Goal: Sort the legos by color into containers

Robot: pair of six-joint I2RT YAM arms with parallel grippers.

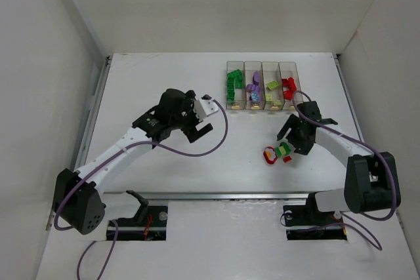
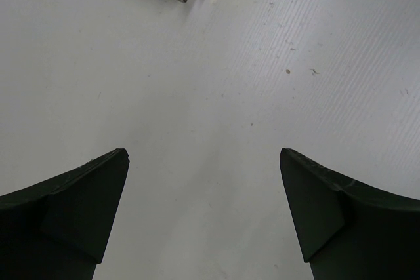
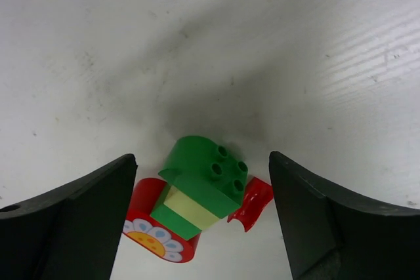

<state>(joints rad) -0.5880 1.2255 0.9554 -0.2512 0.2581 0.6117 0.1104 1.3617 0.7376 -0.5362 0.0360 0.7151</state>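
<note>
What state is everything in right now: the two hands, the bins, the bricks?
Loose bricks: green, yellow and red, clustered on the table, unsorted.
Bins: upright in a row, each holding bricks.
Left hand: open, empty, over the table.
Right hand: open, straddling the loose bricks, not gripping.

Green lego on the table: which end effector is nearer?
Right. The right end effector brackets the green lego; the left end effector hangs over the table, far to its left.
</note>
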